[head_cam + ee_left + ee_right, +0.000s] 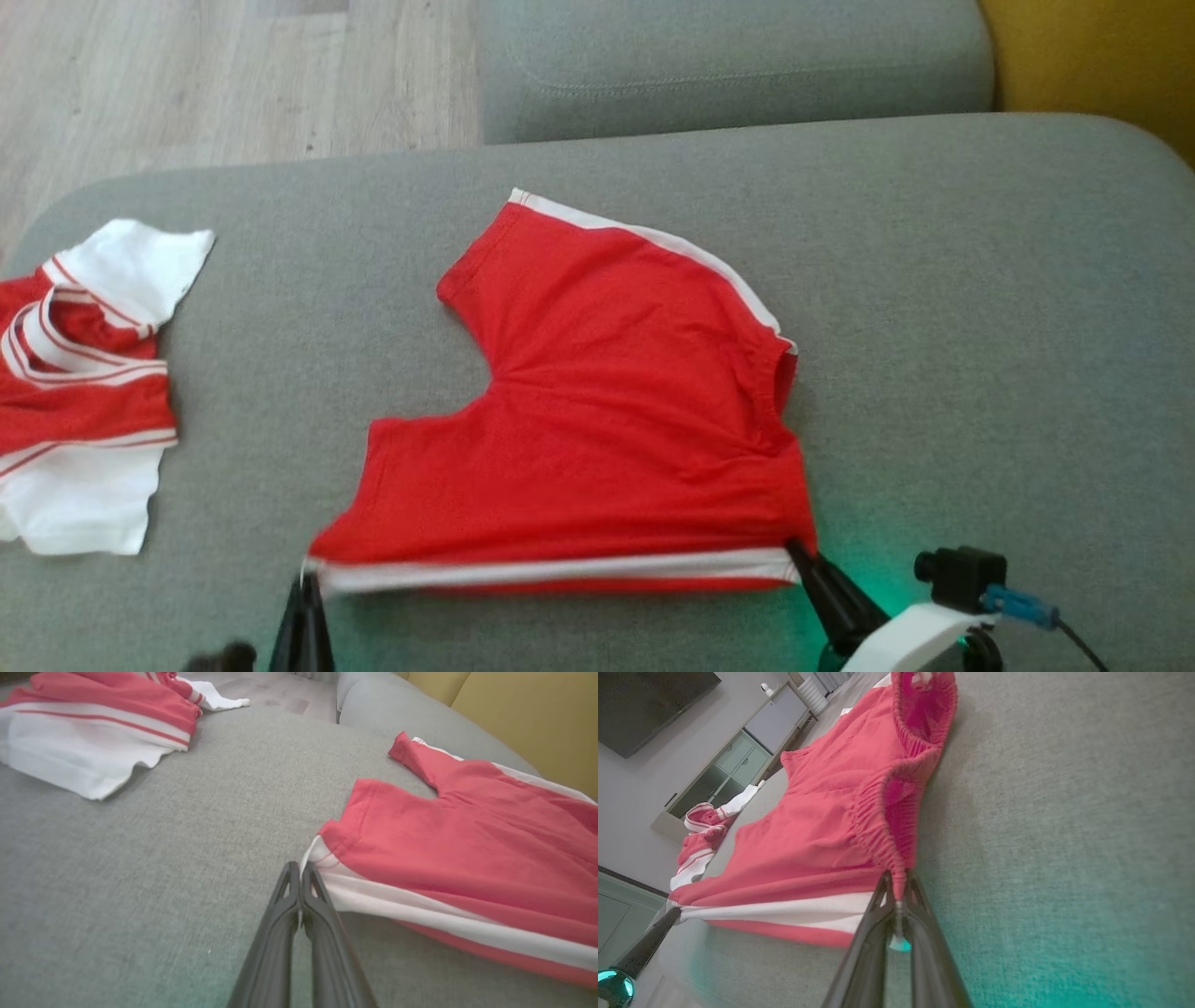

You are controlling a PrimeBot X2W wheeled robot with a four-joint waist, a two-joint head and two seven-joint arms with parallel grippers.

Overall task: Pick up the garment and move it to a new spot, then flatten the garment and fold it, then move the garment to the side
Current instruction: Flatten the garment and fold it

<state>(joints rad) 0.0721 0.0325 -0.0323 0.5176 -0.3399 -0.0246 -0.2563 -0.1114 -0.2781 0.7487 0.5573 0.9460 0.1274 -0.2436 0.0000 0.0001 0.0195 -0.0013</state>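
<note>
Lower left of the head view, the left hand (pixel 303 586) is clamped on the white-striped hem corner of the red shorts (pixel 607 420). At lower right, the right hand (pixel 796 551) pinches their waistband corner. The shorts lie spread at centre frame on a grey cushion (pixel 980 327), well apart from a red-and-white garment (pixel 84 392) at the left edge.

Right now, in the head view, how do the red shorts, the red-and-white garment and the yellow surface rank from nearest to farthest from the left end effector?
1. red shorts: corner pinched in the left end effector, just right of it.
2. red-and-white garment: off to the left, apart from the shorts.
3. yellow surface: far upper right.
</note>
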